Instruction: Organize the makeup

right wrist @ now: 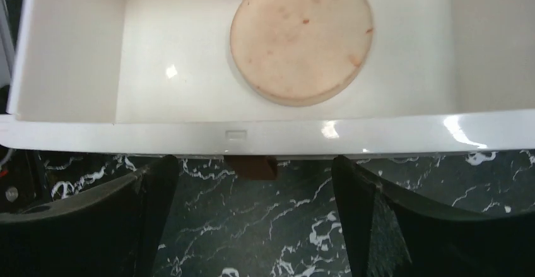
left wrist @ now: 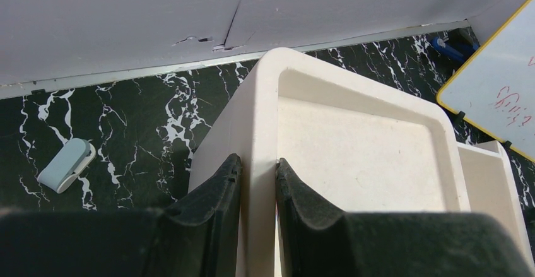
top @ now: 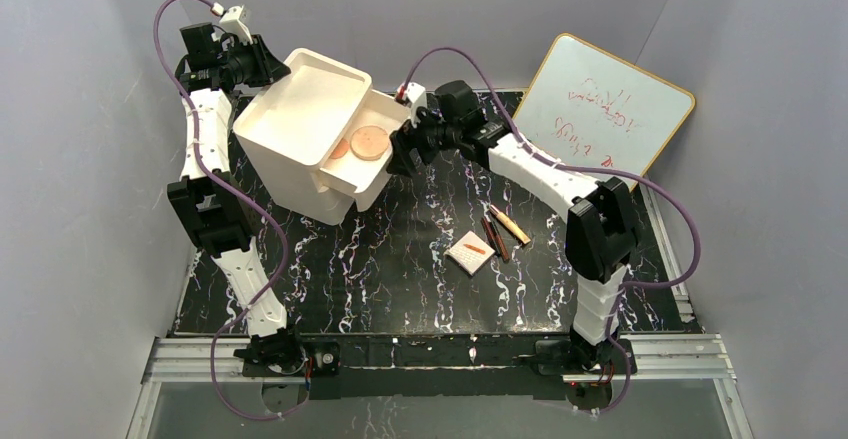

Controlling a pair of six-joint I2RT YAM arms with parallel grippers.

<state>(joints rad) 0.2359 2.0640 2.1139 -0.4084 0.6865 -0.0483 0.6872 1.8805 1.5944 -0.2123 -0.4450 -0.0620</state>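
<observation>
Your left gripper (left wrist: 258,170) pinches the top rim of the box (top: 300,109) near the tabletop's far left corner. Your right gripper (top: 403,151) hangs at the front of the open drawer (right wrist: 69,56), fingers spread wide and empty, the brown knob (right wrist: 251,167) between them. Two discs (right wrist: 301,37) lie in the drawer, while the pad (top: 470,253) and sticks (top: 500,231) lie right of the tabletop's centre, well apart from the box. Hold the left pinch firm, leave the drawer open, lift the right gripper clear of the knob, then come down square over the pad.
</observation>
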